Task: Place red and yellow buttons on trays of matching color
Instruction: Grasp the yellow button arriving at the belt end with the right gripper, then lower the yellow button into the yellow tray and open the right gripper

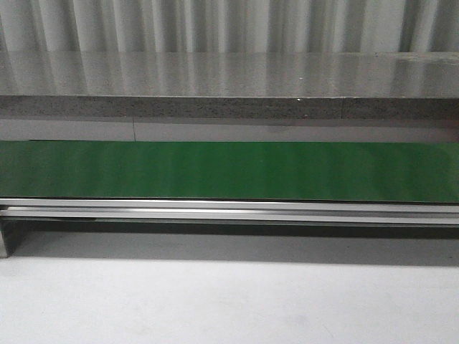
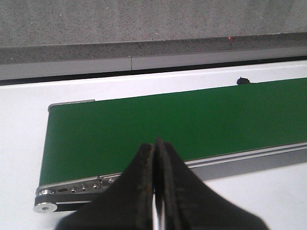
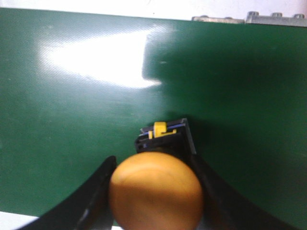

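Gripping a yellow button (image 3: 156, 191), the right gripper (image 3: 156, 199) has its two dark fingers (image 3: 93, 196) pressed against the rounded orange-yellow cap from either side, and the button's black base with a small yellow clip (image 3: 160, 129) pokes out beyond the cap. Button and gripper sit over the green conveyor belt (image 3: 72, 124), which fills nearly the whole right wrist view and carries a bright patch of glare; whether the button touches the belt cannot be told. A strip of metal frame (image 3: 268, 18) shows along the belt's edge. The left gripper (image 2: 154, 191) is closed with nothing between its fingers (image 2: 139, 191), which meet tip to tip, and it hovers at the near edge of the belt (image 2: 168, 124) close to the belt's end, where a metal roller bracket (image 2: 48, 201) with screws is visible on the white table (image 2: 24, 143). From the front view the green belt (image 1: 229, 170) runs left to right above a silver rail (image 1: 229, 210), with a grey stone-like ledge (image 1: 229, 106) behind it; neither arm shows there.
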Available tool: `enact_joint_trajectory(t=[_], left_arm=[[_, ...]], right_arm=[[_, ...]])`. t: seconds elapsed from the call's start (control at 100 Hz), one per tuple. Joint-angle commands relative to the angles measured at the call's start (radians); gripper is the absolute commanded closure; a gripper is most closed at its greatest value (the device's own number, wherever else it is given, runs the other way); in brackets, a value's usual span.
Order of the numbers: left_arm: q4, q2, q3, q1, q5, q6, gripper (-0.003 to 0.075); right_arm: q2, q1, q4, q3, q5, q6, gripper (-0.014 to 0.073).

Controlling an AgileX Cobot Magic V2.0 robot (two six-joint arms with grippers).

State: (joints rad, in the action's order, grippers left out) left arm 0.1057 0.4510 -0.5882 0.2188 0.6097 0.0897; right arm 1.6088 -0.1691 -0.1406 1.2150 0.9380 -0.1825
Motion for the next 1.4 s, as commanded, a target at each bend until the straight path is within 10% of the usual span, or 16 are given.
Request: enact_joint_trajectory(t=[0.0, 0.61, 0.99, 1.39], left_arm=[[0.008, 0.004, -0.026, 0.01, -0.076, -0.002, 0.0741], [0.008, 0.004, -0.026, 0.01, -0.076, -0.002, 0.0741], [0.008, 0.004, -0.026, 0.01, -0.076, -0.002, 0.0741], [0.008, 0.004, -0.026, 0.01, -0.08, -0.002, 0.0741]], right_arm=[[-0.043, -0.007, -0.016, 0.033, -0.025, 0.032, 0.0529], [-0.337, -0.228, 0.237, -0.02, -0.05, 0.42, 0.0536], [-0.329, -0.53, 0.253, -0.02, -0.076, 0.475, 0.0536], [-0.181, -0.587, 0.253, -0.02, -0.171, 0.508, 0.0536]])
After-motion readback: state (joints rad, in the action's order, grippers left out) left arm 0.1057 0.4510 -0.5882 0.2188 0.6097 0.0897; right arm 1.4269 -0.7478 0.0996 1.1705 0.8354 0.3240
